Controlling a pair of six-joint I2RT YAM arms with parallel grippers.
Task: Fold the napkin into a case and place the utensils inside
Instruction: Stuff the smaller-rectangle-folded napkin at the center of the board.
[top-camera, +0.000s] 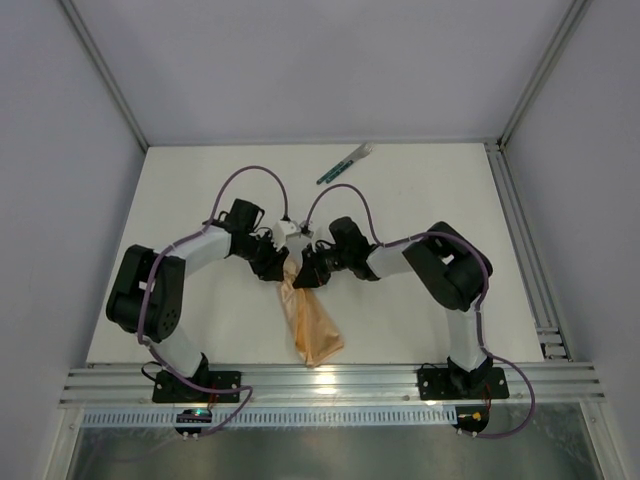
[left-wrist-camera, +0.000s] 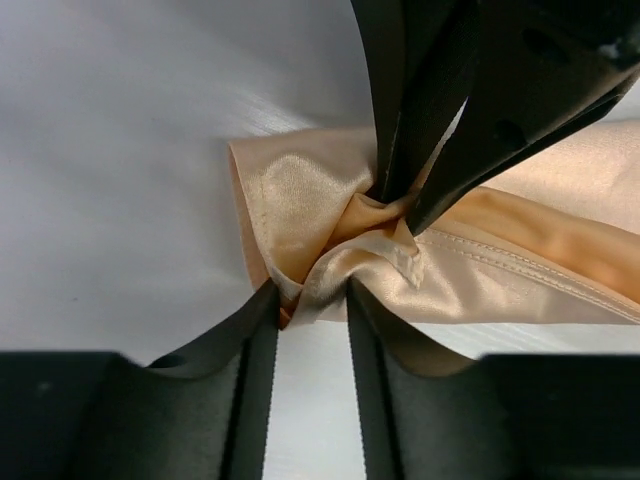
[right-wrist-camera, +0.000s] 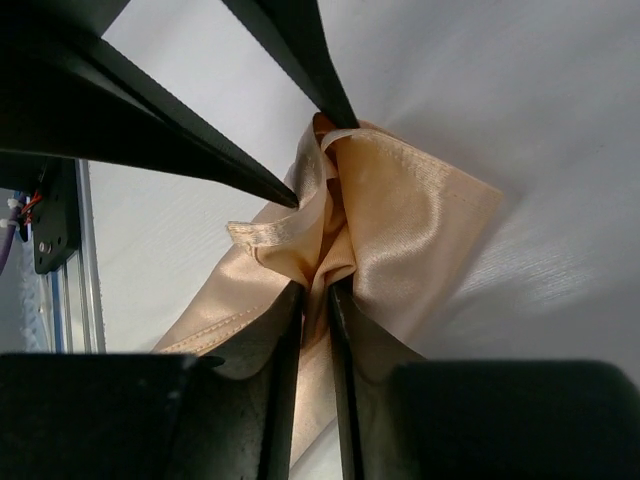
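The peach-tan napkin (top-camera: 315, 325) lies folded into a narrow strip running from the table's middle toward the near edge; whether it forms a case I cannot tell. Both grippers meet at its far end. My right gripper (right-wrist-camera: 315, 288) (top-camera: 306, 270) is shut on a fold of the napkin (right-wrist-camera: 400, 220). My left gripper (left-wrist-camera: 312, 295) (top-camera: 274, 262) faces it, jaws partly apart around a bunched corner of the napkin (left-wrist-camera: 290, 190). The green-handled utensils (top-camera: 345, 165) lie apart at the back of the table.
An aluminium rail (top-camera: 330, 380) runs along the near edge by the arm bases. Another rail (top-camera: 522, 250) lines the right side. Grey walls enclose the white table (top-camera: 200, 200) on three sides. Purple cables arch over both wrists.
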